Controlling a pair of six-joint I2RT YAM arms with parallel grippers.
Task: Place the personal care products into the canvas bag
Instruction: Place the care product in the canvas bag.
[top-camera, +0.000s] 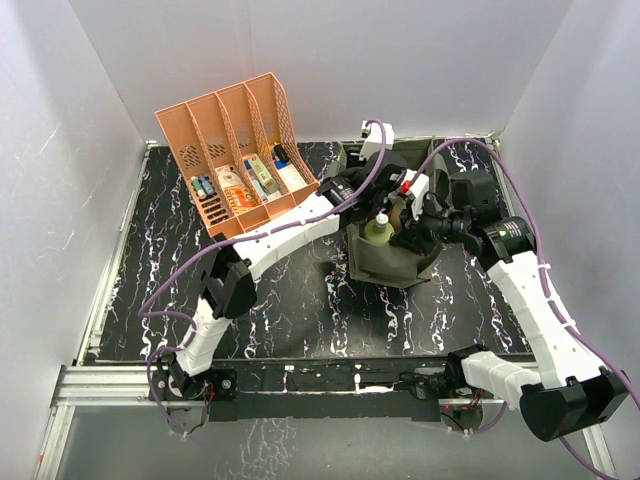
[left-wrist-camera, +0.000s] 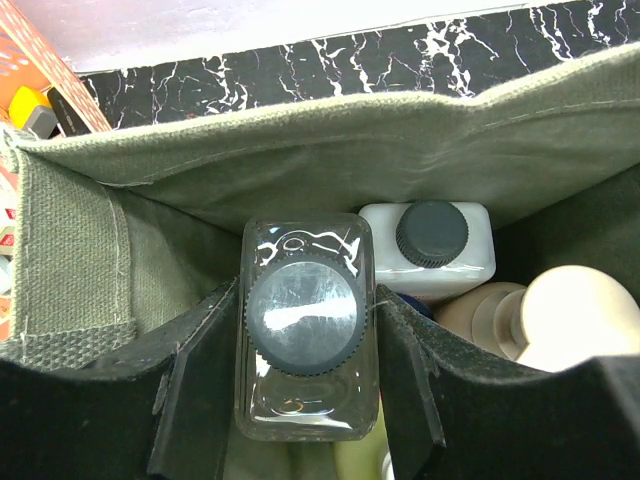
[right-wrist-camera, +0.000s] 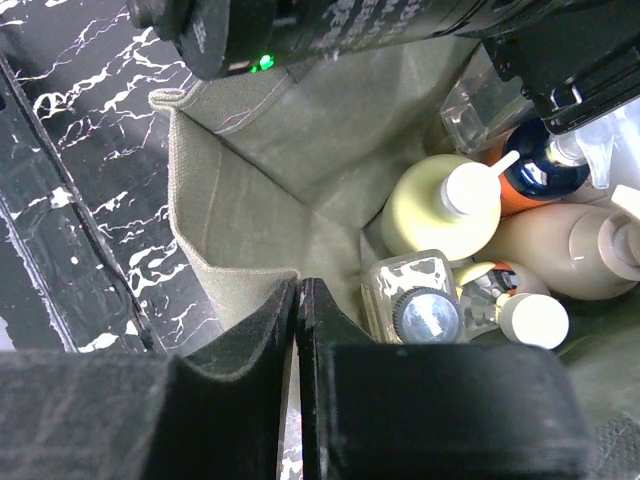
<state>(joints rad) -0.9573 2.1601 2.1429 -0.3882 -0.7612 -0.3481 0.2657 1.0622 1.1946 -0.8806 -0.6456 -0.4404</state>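
Clamping one clear bottle (left-wrist-camera: 305, 320), left jaws reach into one canvas bag (left-wrist-camera: 300, 160).

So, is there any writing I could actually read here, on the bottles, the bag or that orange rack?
No text is readable.
On the boxes in the orange rack: print too small.
On the black arm casing above the canvas bag: lettering blurred.
On the clear bottle and other bottles: no label shows.

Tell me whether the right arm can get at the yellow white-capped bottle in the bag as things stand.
Probably not. The right end effector is shut, apparently pinching the canvas bag at its rim, and the left end effector, gripping a clear dark-capped bottle, crowds the opening above the yellow bottle.
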